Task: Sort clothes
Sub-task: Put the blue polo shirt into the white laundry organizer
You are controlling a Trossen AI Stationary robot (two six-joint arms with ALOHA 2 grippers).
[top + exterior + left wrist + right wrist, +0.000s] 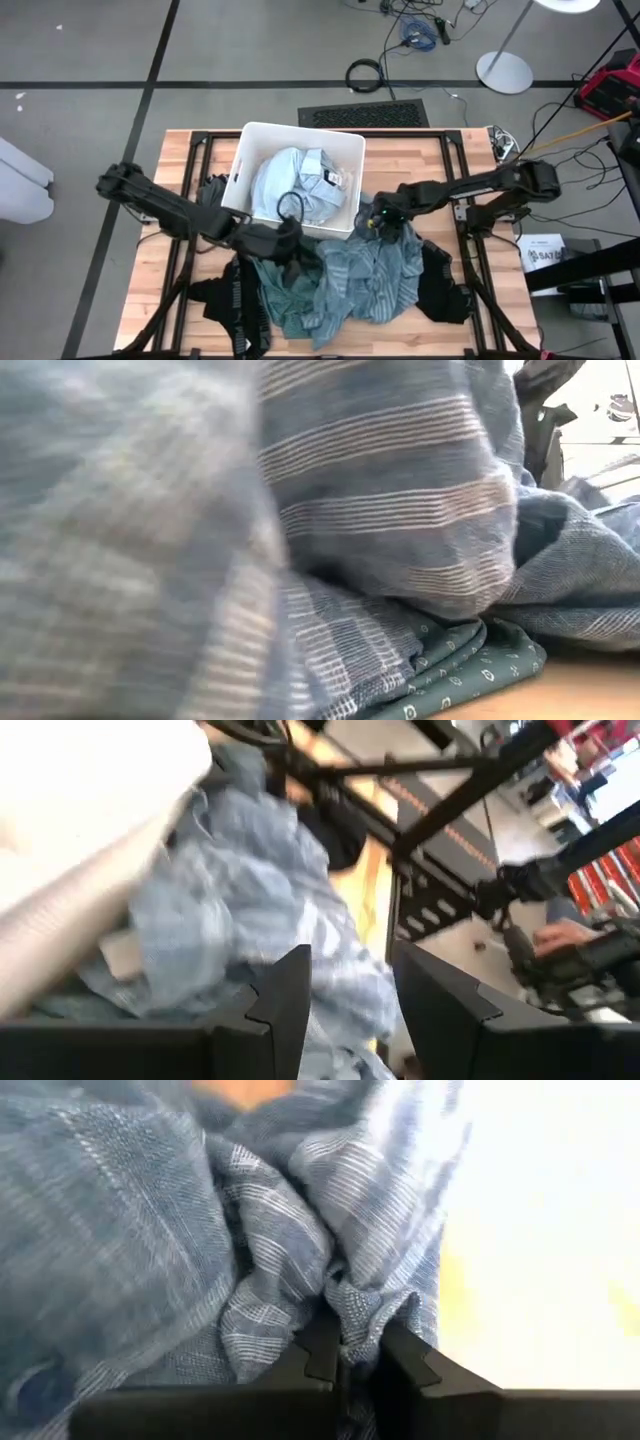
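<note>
On the wooden worktop (180, 150), just near the white bin (245, 150), lies a loose heap of clothes. The biggest piece is a blue striped shirt (365, 275), spread over a teal-green garment (275, 295); black garments lie at the near left (235, 310) and at the right (445, 285) of the heap. One light blue shirt (300, 185) is already inside the bin, so I judge the sorting is begun but most pieces are still to be moved.

The right tool (355, 1355) is at the far right edge of the heap, close to the bin's near right corner. Its fingers are closed on a bunched fold of the blue striped shirt, as the right wrist view shows well. Pinching a fold at the edge probably lets the arm lift the shirt free from the pieces under it.

The left tool (350, 985) is at the far left part of the heap, beside the bin's near wall. Its fingers stand apart and hold nothing; light blue fabric (240, 890) is in front of them. It seems placed there to take the other side of the shirt, or the next piece.

In the low view the striped cloth fills nearly everything, with the teal-green patterned fabric (470, 665) under it.
</note>
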